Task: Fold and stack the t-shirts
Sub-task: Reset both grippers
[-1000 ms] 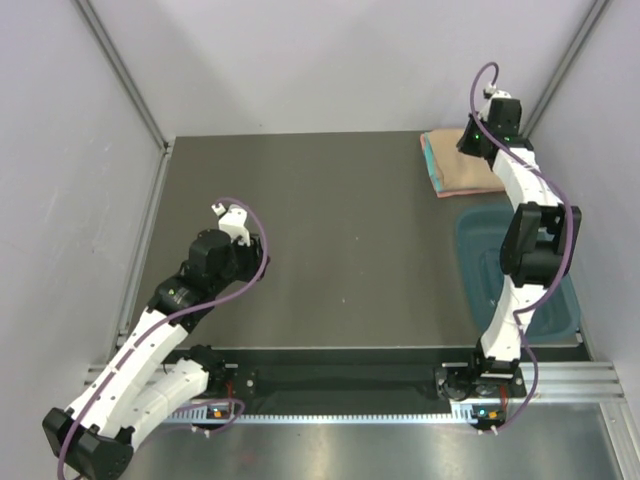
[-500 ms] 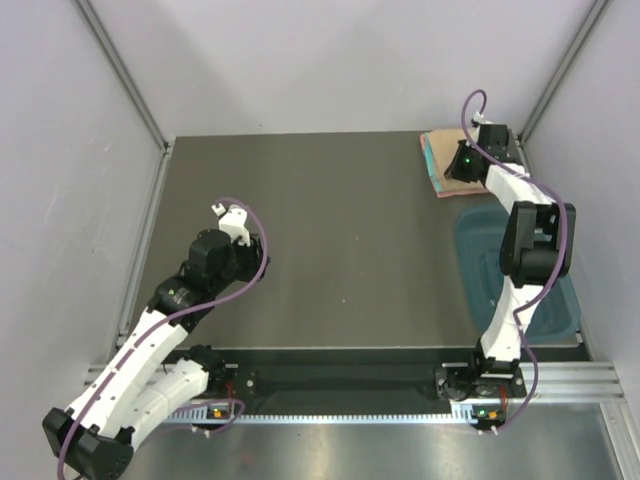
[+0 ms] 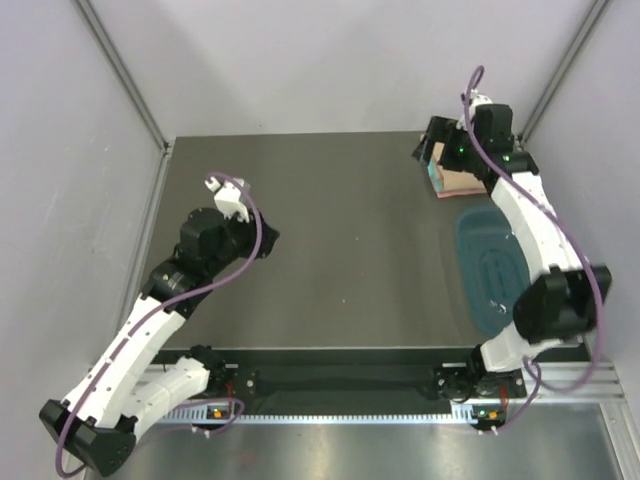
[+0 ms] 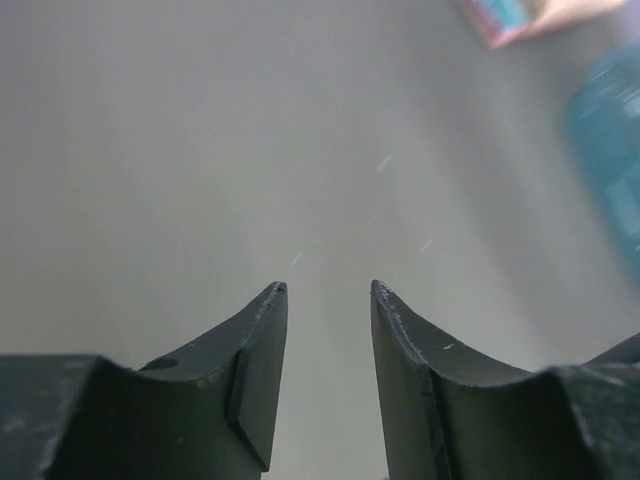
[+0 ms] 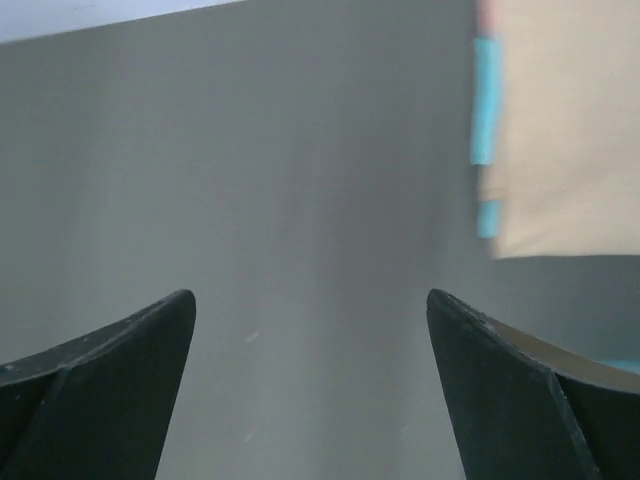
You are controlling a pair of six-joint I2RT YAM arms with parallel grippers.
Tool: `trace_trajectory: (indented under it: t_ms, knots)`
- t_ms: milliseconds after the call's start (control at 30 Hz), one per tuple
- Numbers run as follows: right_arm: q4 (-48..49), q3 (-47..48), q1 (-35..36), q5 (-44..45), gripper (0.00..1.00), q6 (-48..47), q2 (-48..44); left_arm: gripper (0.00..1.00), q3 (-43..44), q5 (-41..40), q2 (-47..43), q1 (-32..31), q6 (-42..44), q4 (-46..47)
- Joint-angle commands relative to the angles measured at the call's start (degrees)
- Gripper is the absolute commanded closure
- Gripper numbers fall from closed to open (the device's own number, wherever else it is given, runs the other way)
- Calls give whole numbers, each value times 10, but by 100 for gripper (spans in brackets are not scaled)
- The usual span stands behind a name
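Note:
The t-shirts lie folded in one stack (image 3: 458, 181) at the table's back right corner, the tan one on top with turquoise and salmon-pink edges showing along its left side. In the right wrist view the stack (image 5: 570, 130) fills the upper right, tan above a turquoise edge (image 5: 487, 100). My right gripper (image 3: 424, 150) (image 5: 310, 295) hovers just left of the stack, open wide and empty, over bare table. My left gripper (image 3: 267, 241) (image 4: 328, 287) hangs over the table's left middle, its jaws partly apart with nothing between them. The stack (image 4: 520, 15) appears blurred far off in the left wrist view.
A dark teal plastic tub (image 3: 500, 265) (image 4: 610, 150) stands along the right edge, in front of the stack, with my right arm reaching over it. Grey walls with metal posts close in the table (image 3: 340, 230) at back and sides.
My right gripper has opened and pulled left off the stack, the arm swinging outward to the right. My left arm has shifted slightly up and to the right.

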Motion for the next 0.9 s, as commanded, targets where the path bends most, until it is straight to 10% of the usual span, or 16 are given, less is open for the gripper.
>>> trace_trajectory:
  t_ms: [0, 400, 533, 867]
  knots:
    - [-49, -43, 80, 0, 0, 3, -162, 55, 75, 43, 28, -1, -36, 83]
    - [-75, -243, 131, 23, 0, 100, -535, 34, 166, 90, 69, -1, -130, 36]
    - [-103, -256, 131, 69, 0, 108, -579, 15, 127, 111, 15, -1, -130, 52]
    - [-142, -264, 131, 101, 0, 131, -597, 15, 96, 112, -40, -1, -104, 34]
